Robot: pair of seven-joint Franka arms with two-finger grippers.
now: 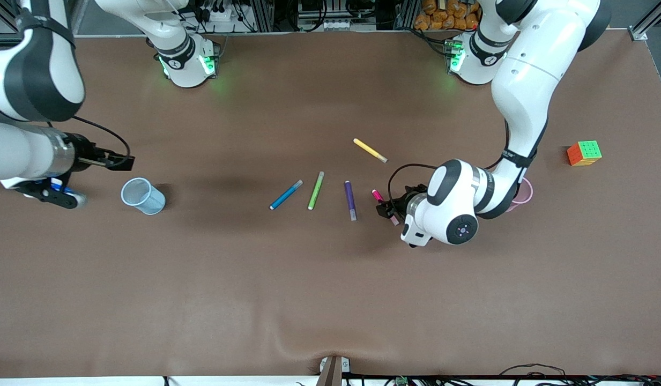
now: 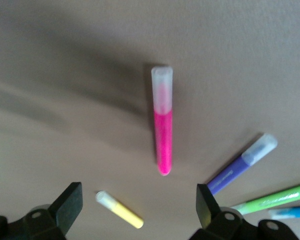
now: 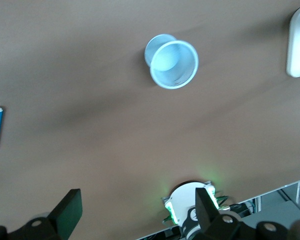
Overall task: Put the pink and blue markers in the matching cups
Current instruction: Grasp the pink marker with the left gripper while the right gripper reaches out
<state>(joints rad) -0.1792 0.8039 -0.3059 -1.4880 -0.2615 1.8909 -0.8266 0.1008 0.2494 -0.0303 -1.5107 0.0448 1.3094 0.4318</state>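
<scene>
Brown table: magenta-pink marker (pale translucent cap), flat.

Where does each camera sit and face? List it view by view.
Front view: high across the table, facing both arm bases; shows left gripper over the pink marker.
Left wrist view: looks down at the pink marker between its open fingers.
Right wrist view: looks down at the blue cup.
Shared: blue marker.
</scene>
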